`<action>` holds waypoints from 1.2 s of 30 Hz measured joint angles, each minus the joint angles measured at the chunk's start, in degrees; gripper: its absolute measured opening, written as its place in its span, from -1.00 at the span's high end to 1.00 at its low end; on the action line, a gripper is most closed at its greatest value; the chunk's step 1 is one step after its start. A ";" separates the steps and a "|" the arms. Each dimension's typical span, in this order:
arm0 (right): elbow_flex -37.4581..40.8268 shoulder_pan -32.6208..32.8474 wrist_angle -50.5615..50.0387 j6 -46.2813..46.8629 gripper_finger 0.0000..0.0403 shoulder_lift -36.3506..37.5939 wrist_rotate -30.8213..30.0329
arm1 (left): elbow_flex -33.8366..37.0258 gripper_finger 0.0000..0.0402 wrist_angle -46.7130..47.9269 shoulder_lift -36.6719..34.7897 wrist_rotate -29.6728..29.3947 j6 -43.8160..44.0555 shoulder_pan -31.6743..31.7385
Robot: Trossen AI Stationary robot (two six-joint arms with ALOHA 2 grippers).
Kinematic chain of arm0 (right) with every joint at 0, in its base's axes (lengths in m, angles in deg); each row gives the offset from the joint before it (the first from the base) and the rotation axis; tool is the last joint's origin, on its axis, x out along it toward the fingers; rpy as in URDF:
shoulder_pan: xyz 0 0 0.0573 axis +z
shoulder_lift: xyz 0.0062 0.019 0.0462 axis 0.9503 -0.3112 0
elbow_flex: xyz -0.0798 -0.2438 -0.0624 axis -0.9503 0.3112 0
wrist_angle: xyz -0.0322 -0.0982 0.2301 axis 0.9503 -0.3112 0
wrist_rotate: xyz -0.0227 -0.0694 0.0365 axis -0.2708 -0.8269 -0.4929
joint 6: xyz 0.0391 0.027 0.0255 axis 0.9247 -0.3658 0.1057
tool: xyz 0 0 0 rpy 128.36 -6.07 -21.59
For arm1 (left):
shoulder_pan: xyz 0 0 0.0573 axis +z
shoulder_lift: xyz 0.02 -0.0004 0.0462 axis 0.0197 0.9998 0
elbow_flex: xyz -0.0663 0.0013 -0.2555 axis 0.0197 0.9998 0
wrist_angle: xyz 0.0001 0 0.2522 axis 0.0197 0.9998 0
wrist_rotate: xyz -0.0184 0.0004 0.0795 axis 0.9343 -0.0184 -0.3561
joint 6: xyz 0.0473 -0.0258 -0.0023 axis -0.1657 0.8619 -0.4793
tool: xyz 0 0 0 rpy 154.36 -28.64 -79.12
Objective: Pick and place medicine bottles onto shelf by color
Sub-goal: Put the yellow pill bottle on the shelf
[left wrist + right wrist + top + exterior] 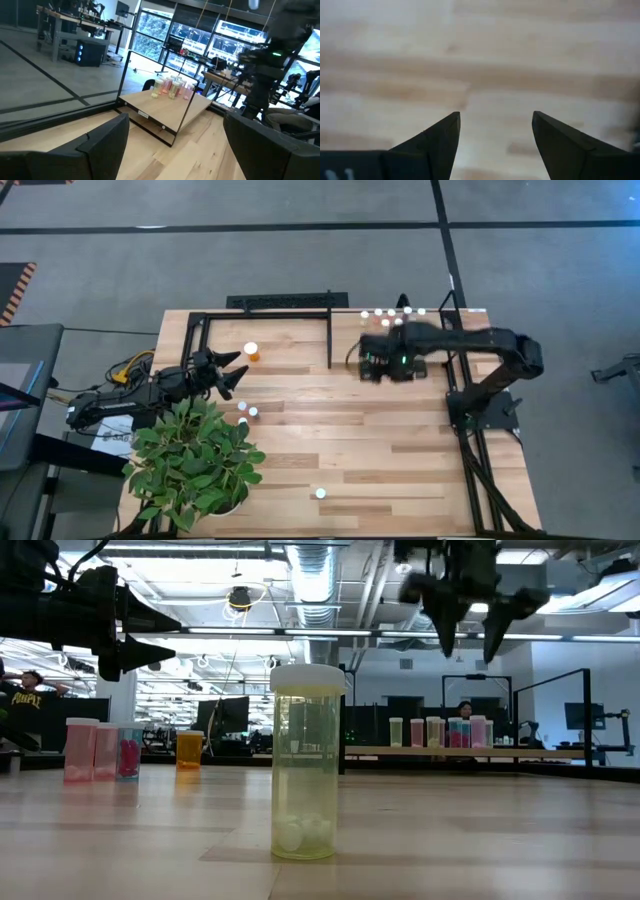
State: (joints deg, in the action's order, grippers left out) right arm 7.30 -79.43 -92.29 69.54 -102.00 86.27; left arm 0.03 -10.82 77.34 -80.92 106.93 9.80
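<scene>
Medicine bottles, small white-capped vials: most stand in a cluster (392,316) on the shelf, a pale rectangular wooden board edged with thin black metal frame bars (400,340), at the far right of the striped-plank wooden counter (380,450). All places below are given relative to the shelf.

Counter, largest item: carries everything. A leafy green potted plant (195,460) sits at the near corner well left of the shelf.

Right arm: reaches over the shelf from the right; right hand (372,366) hangs just off its near edge above bare counter wood, fingers (437,137) moderately apart, holding nothing.

Left arm: waits well left of the shelf, beside the plant; left hand (232,372) spread wide, empty.

Bottles off the shelf: one orange white-capped bottle (251,351) well left, inside a second black frame; two pink vials (247,410) and one bluish vial left and nearer, close to the plant; one pale yellow-green vial (320,493) near the counter's front edge, well apart from the shelf.

Risks, as judged:
- The shelf cluster is tight; setting another vial down there could knock neighbours over.
- Plant leaves overhang close to the pink pair; the left hand could snag foliage on approach.
- Pale tints are hard to tell apart in these views, so a vial could be grouped by the wrong colour.
- The frame bars could catch a low-travelling hand.
</scene>
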 joint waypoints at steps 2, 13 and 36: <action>0.00 6.31 3.71 5.45 -0.34 0.00 0.06 | -0.01 -0.55 0.00 0.00 -0.01 0.00 0.00; -1.95 26.15 16.20 28.13 -0.34 -9.71 -0.78 | -0.01 -0.55 0.00 0.01 0.00 0.00 -0.01; -44.67 36.85 2.98 -12.62 -0.34 -42.08 3.34 | -0.01 -0.55 -0.01 0.09 -0.02 0.00 -0.01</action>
State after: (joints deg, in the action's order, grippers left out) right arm -37.37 -42.58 -89.31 56.92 -144.08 89.61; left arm 0.02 -10.83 77.43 -80.94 106.93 9.78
